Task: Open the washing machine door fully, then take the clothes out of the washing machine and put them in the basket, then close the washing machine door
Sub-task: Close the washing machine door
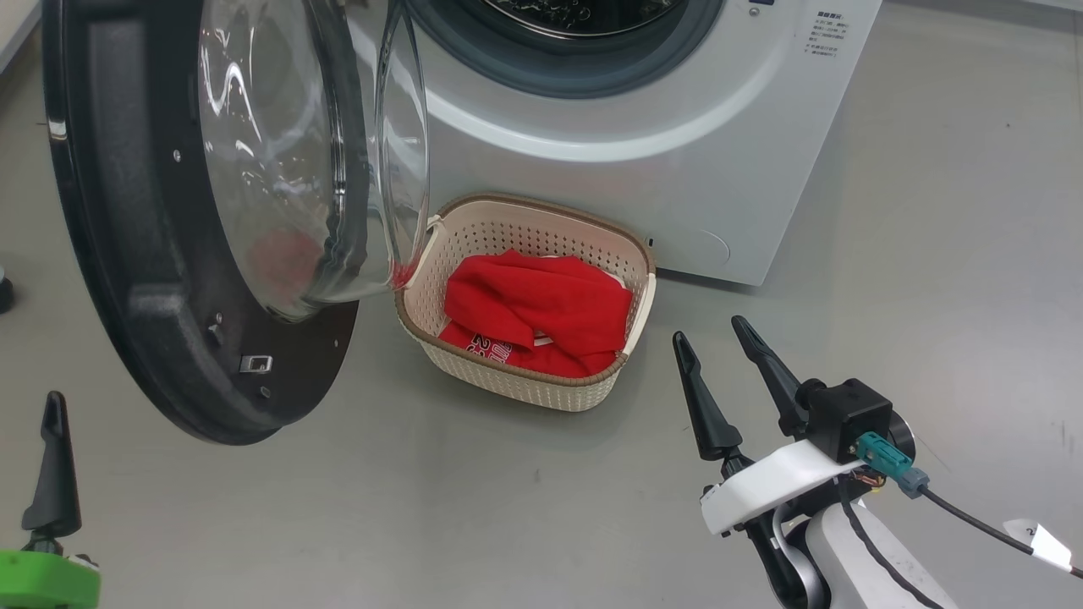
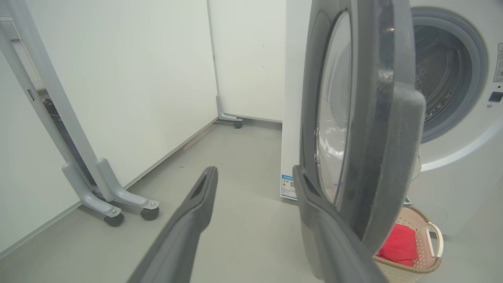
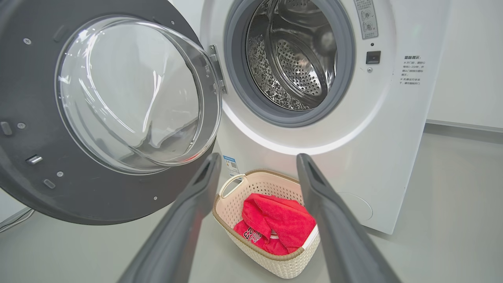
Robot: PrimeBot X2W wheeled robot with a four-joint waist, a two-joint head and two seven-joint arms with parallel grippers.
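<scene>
Your left tool and right tool both stand open and empty, the clothes in the basket beside the open door.

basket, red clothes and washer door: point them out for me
basket (image 1: 525, 387): head view, front perforated wall
red clothes (image 1: 541, 304): head view, top fold
washer door (image 3: 27, 90): right wrist view, dark inner rim

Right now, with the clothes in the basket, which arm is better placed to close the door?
Probably left. The left claw, open, is beside the outer face of the door, ready to push it shut. The right claw, also open, is on the inner side, with the basket in between.
</scene>
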